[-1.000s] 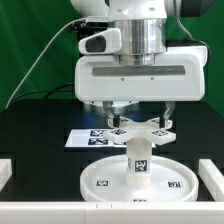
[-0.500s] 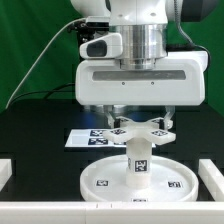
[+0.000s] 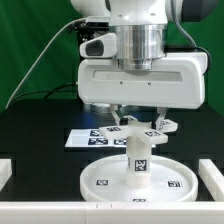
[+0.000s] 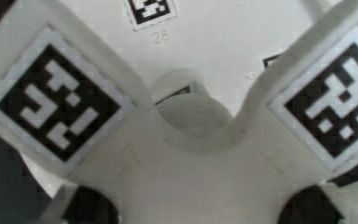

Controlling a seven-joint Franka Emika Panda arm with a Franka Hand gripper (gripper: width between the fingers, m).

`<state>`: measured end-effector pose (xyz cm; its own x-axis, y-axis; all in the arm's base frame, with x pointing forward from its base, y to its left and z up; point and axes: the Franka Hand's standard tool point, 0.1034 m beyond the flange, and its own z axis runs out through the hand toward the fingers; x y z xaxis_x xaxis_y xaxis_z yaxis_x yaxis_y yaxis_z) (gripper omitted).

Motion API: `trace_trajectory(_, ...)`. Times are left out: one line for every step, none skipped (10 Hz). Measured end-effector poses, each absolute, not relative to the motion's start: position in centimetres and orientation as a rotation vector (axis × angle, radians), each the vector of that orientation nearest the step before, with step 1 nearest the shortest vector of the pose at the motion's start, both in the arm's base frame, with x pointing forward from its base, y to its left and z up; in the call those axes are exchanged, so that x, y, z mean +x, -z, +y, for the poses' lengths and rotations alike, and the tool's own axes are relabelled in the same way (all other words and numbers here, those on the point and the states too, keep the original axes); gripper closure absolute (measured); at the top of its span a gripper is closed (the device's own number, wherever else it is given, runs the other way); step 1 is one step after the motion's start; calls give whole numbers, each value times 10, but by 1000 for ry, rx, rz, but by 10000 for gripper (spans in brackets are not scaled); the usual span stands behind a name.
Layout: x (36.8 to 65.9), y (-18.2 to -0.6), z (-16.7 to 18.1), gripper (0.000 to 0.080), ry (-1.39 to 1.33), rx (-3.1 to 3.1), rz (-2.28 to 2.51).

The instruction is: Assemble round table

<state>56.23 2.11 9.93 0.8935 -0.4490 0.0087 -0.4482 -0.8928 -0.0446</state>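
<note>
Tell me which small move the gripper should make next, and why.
Probably keep turning the base onto the leg. The gripper holds the cross-shaped base over the top of the leg, which stands upright on the disc, and in the exterior view the base looks level. Whether it is fully seated cannot be told.

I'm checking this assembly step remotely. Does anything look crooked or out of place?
Nothing stands out. The leg stands upright on the round disc, and the cross-shaped base sits level at its top under the gripper.
</note>
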Motion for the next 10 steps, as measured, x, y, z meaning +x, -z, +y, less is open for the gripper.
trace_trajectory(563,-99,22,363,27,-2962,895)
trace_trajectory(563,-99,23,363,23,-2917,1018)
trace_trajectory(563,-99,23,363,20,-2869,1143)
trace_trajectory(563,-99,25,361,15,-2804,1292)
trace_trajectory(563,-99,26,361,12,-2741,1418)
trace_trajectory(563,-99,29,361,8,-2665,1545)
trace_trajectory(563,-99,34,361,5,-2581,1672)
trace_trajectory(564,-99,38,361,0,-2489,1790)
trace_trajectory(564,-99,39,361,-11,-2387,1912)
trace_trajectory(564,-99,39,361,-23,-2278,2030)
